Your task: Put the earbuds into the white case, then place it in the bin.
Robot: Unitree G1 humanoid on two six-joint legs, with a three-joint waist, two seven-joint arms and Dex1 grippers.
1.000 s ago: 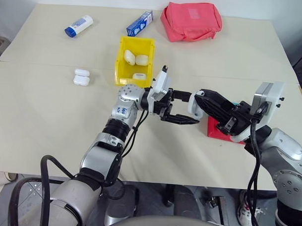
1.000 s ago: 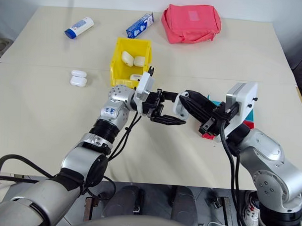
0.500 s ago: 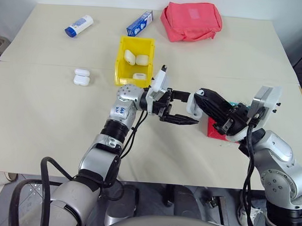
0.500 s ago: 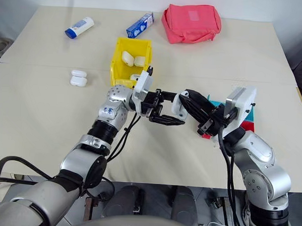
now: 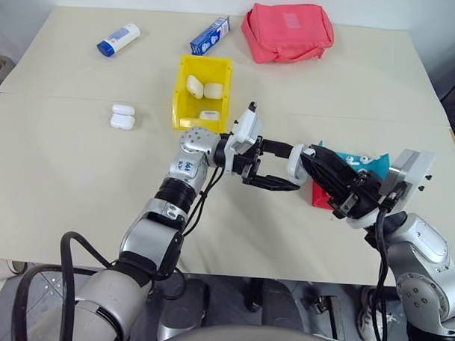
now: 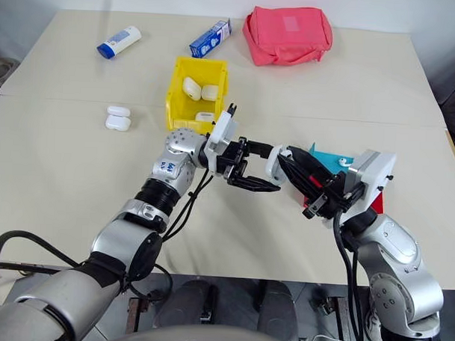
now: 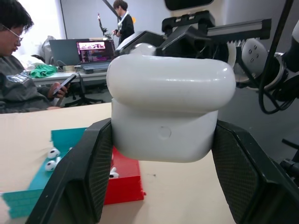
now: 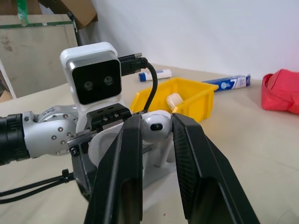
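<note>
Over the desk (image 5: 78, 180), short of the bin (image 5: 202, 95), the left gripper (image 7: 159, 186) clamps the case (image 7: 170, 109) – lid apparently open. The right gripper (image 8: 156, 154) pinches an earbud (image 8: 156, 127) just above it – best lowered stem-first, square to its socket, case kept level

Yellow bin (image 5: 181, 92), white case (image 7: 170, 109), red and teal tray (image 7: 122, 179).

Left gripper (image 5: 276, 166) reaches level to the right, fingers clamped on the white case (image 7: 168, 109). Right gripper (image 8: 156, 133) faces it, fingers pinching one earbud (image 8: 155, 127) just above the case.
</note>
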